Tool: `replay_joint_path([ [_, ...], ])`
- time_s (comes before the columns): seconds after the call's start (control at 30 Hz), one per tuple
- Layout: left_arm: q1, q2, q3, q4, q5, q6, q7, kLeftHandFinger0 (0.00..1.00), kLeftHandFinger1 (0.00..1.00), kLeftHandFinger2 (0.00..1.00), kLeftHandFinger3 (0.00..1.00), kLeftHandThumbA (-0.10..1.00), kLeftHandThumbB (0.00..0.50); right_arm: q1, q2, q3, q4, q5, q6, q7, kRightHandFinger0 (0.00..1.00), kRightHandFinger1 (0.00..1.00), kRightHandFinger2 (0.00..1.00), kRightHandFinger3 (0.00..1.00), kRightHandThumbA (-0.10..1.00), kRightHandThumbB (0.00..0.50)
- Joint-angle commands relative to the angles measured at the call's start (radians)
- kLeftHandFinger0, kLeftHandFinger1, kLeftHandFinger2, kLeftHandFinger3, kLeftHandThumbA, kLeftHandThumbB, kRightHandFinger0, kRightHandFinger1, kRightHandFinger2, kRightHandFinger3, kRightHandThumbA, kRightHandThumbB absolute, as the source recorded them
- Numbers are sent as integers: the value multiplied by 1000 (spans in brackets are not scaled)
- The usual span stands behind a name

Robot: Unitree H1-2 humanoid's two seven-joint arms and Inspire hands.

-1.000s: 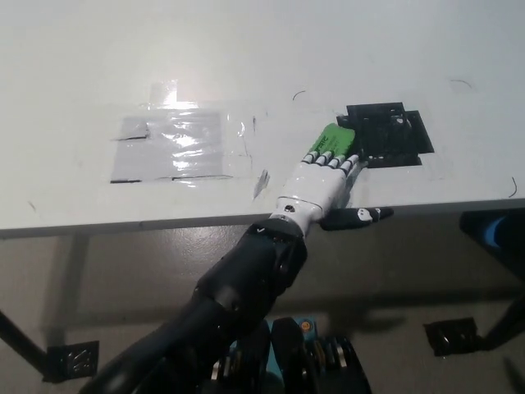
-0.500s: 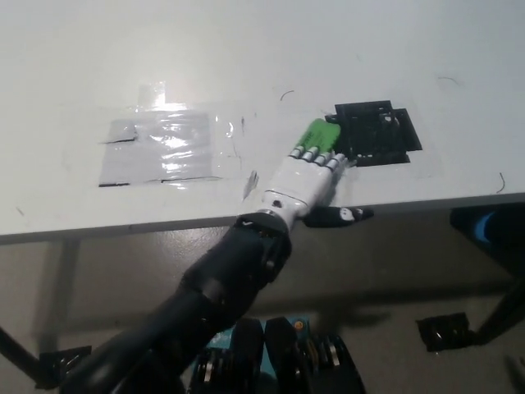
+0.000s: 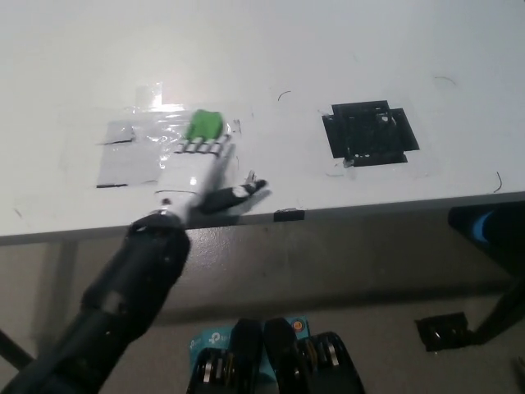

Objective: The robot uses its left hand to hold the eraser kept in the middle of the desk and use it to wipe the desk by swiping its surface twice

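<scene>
Eraser [image 3: 204, 125] sits under my left hand [image 3: 195, 168] on the desk [image 3: 271, 49], its green top poking out beyond the fingers [image 3: 207, 148], which are curled down over its near end and press it onto the surface. From my view the hand has hold of it; the thumb [image 3: 238, 195] sticks out to the side, lying along the desk near the front edge. Compared with a second ago, hand and eraser have swept across from beside the black taped patch [image 3: 369, 133] to the shiny clear tape patch [image 3: 143, 152] on the other side, and now rest on that patch's right part. The black patch is fully uncovered and well apart from the hand. A small dark bit [image 3: 288, 215] lies at the desk's front edge, just beyond the thumb. My right hand is out of sight.
</scene>
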Motion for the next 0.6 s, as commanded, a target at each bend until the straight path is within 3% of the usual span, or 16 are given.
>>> replay_joint_path([
  [0.0, 173, 54, 55, 60, -97, 129, -137, 1000, 1000, 1000, 1000, 1000, 426, -1, 0, -20, -21, 15, -61, -17, 1000, 1000, 1000, 1000, 1000, 0],
  [0.23, 239, 61, 153, 31, -128, 146, -121, 1000, 1000, 1000, 1000, 1000, 437, 16, -6, -26, -19, 9, -79, -13, 1000, 1000, 1000, 1000, 1000, 0],
  [0.5, 310, 71, 250, 18, -154, 132, -94, 1000, 1000, 1000, 1000, 1000, 499, 28, -1, -45, -17, 29, -94, -7, 1000, 1000, 1000, 1000, 1000, 0],
  [0.57, 326, 69, 254, 9, -148, 131, -87, 1000, 1000, 1000, 1000, 1000, 476, 26, -2, -45, -11, 31, -94, -3, 1000, 1000, 1000, 1000, 1000, 0],
])
